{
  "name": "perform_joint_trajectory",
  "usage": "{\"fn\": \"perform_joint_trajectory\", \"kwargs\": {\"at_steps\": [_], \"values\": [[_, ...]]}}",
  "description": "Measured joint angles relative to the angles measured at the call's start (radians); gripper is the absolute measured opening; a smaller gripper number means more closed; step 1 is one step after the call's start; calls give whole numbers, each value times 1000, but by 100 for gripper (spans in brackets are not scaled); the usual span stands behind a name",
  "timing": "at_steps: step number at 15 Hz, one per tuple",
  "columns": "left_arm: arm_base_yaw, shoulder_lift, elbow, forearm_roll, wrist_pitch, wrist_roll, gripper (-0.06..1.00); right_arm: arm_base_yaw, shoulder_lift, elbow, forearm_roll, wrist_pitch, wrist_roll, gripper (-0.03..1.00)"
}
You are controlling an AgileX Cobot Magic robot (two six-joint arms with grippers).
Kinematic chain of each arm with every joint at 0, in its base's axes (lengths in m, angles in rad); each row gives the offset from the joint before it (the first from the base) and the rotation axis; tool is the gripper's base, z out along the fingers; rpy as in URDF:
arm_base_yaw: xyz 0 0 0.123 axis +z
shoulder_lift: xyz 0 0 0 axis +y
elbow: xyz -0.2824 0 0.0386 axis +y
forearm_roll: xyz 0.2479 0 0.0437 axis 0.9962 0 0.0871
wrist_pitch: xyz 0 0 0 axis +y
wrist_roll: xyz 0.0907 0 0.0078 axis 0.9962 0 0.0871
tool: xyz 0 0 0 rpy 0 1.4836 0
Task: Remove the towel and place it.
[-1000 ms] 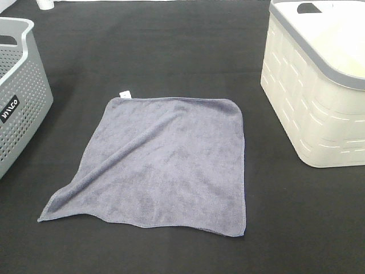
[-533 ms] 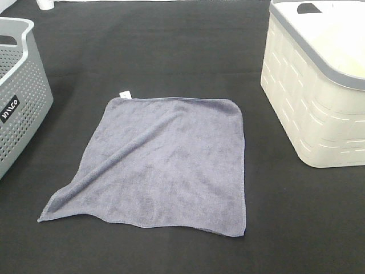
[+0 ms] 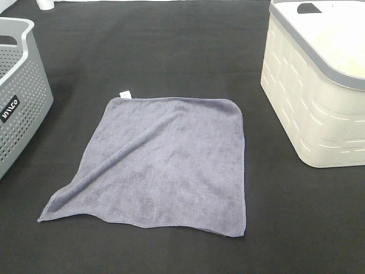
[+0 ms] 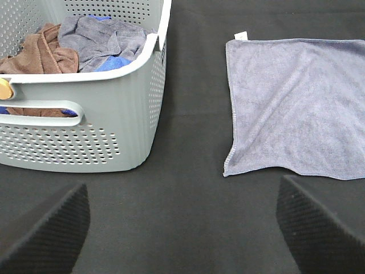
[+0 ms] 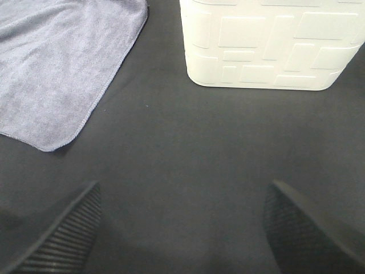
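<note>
The grey-blue towel [image 3: 165,162] lies spread flat on the black table, with its small white tag [image 3: 125,93] at the far left corner. It also shows in the left wrist view [image 4: 296,103] and the right wrist view [image 5: 57,63]. My left gripper [image 4: 182,228] is open and empty, back from the towel, above the bare mat near the grey basket. My right gripper [image 5: 182,228] is open and empty, back from the towel's near right corner. Neither gripper shows in the exterior view.
A grey perforated basket [image 3: 17,91] stands at the left; the left wrist view shows brown and blue cloths [image 4: 85,43] inside it. A white basket [image 3: 313,91] with a grey rim stands at the right, also in the right wrist view [image 5: 268,45].
</note>
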Motion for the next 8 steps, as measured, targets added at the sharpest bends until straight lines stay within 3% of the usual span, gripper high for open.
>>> {"fn": "perform_joint_trajectory", "kwargs": {"at_steps": [8], "values": [[0,0,0,-6,-2,-10,83,0,0,1,0,0,0,75]]}}
